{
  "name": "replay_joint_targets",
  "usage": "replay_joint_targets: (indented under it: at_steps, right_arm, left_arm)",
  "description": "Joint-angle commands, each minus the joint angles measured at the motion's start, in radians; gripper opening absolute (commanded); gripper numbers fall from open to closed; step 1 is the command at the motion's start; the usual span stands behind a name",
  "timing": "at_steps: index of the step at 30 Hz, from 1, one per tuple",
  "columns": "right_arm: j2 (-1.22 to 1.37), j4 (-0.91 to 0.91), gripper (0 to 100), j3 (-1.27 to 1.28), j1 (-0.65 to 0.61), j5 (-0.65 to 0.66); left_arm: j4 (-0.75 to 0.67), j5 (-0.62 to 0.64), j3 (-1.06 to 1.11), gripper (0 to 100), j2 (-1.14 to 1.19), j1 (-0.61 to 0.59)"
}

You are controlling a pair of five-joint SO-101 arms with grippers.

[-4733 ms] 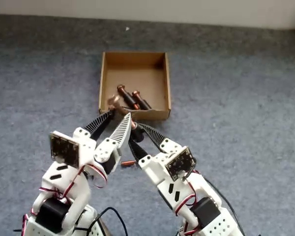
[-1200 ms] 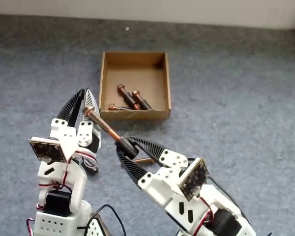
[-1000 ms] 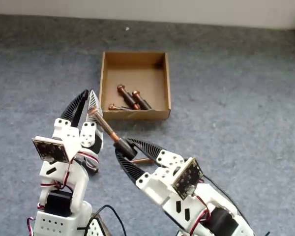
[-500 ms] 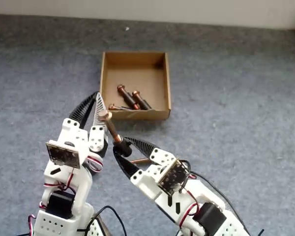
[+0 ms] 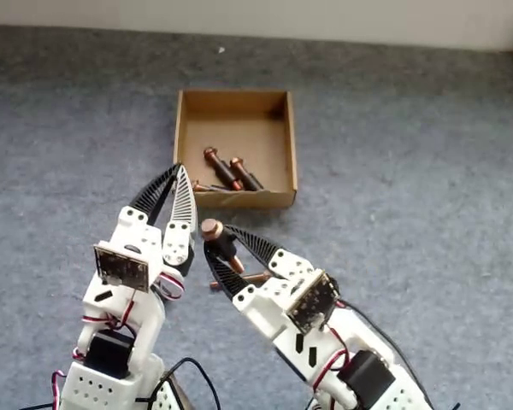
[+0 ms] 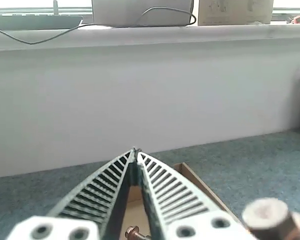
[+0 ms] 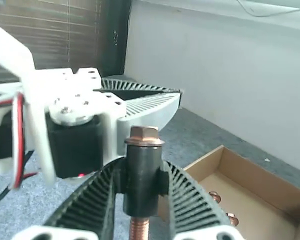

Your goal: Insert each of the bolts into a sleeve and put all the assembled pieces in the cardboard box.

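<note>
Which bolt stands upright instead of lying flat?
The bolt in the black sleeve held by the right gripper: its head points up. The bolts in the cardboard box and the loose bolt on the carpet lie flat.

Black sleeve (image 7: 141, 175) with copper bolt (image 7: 144, 135) through it, upright, head up, clamped in right gripper (image 5: 216, 242). Loose bolt (image 5: 244, 278) lies flat under that gripper. Open cardboard box (image 5: 239, 124) just beyond it, holding sleeved bolts (image 5: 232, 172).
</note>
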Motion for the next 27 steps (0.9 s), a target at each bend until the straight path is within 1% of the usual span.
replay_joint_targets:
  at_steps: [1, 7, 9, 14, 19, 22, 27]
  right_arm:
    - [-0.013, -0.028, 0.4, -0.091, 0.064, -0.014]
    - [-0.010, -0.042, 0.4, -0.099, 0.154, -0.014]
    - [-0.012, -0.073, 0.4, -0.033, 0.183, -0.014]
    - [-0.004, -0.246, 0.4, 0.183, 0.263, -0.006]
    - [-0.004, -0.305, 0.4, 0.291, 0.351, -0.006]
    - [-0.004, -0.303, 0.4, 0.294, 0.378, -0.014]
    - [-0.002, -0.295, 0.4, 0.295, 0.380, -0.014]
  left_arm:
    - [-0.023, -0.014, -0.007, 1, -0.008, -0.001]
    - [-0.023, -0.012, -0.007, 1, -0.008, -0.028]
    - [-0.023, -0.012, -0.007, 1, -0.008, -0.028]
    - [-0.023, -0.014, -0.004, 1, -0.007, -0.027]
    - [-0.023, -0.017, 0.008, 1, -0.007, -0.035]
    - [-0.023, -0.017, 0.001, 1, -0.008, -0.087]
    - [0.003, -0.015, -0.033, 1, -0.008, -0.196]
